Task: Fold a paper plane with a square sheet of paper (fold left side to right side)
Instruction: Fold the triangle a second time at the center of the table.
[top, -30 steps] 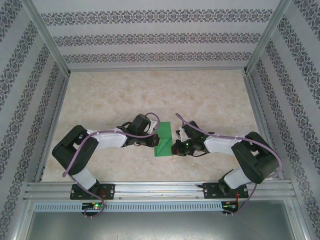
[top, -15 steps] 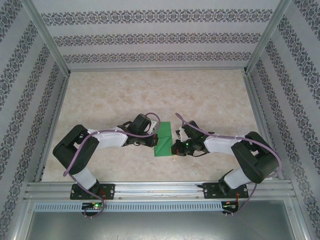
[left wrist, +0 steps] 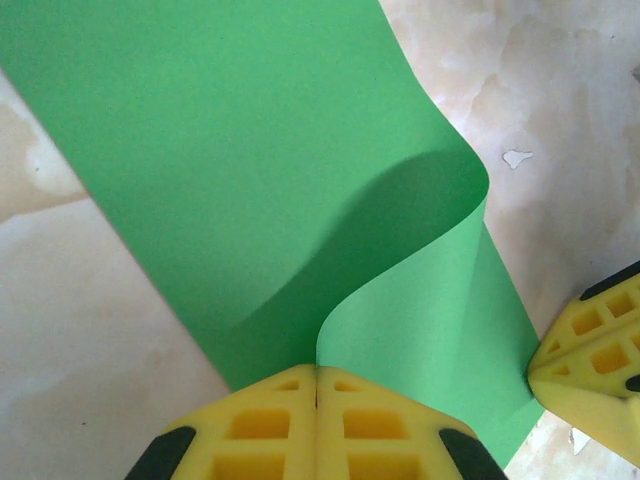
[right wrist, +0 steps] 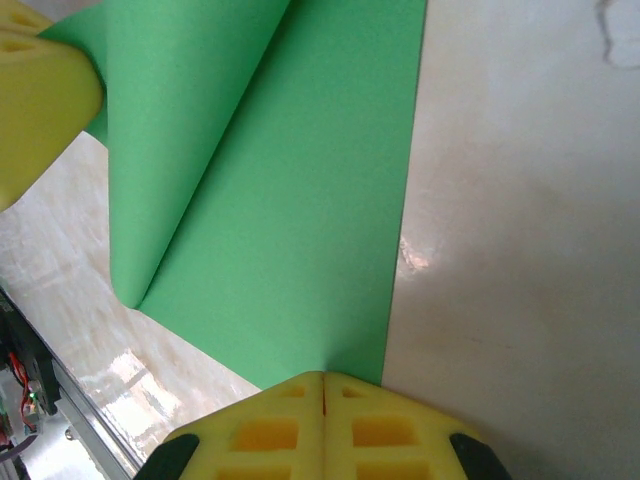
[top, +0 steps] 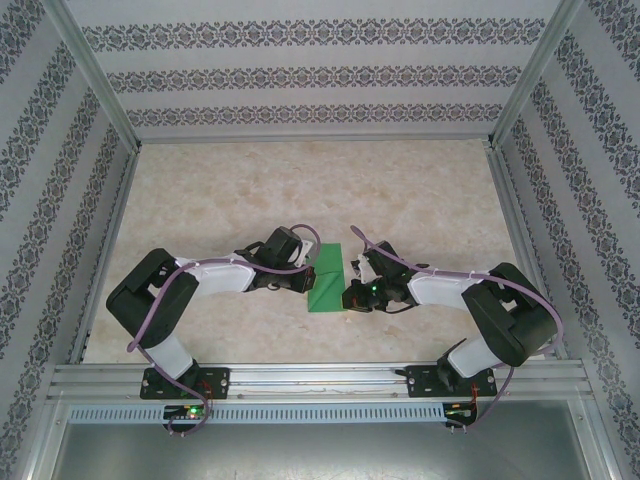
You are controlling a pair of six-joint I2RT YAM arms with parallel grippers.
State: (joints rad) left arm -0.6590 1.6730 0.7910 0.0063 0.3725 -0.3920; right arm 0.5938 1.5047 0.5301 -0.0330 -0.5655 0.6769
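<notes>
Square sheet of paper — bright green — half flat, left side curled over

Open table stretches far and sideways to the patterned walls. At centre the left pincer and right pincer flank the curled square sheet of paper, blocking that gap.

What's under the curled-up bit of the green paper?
More of the same green paper: the left end effector holds one edge curled over the flat part, leaving a shadowed gap. The table beneath the flat part is covered.
</notes>
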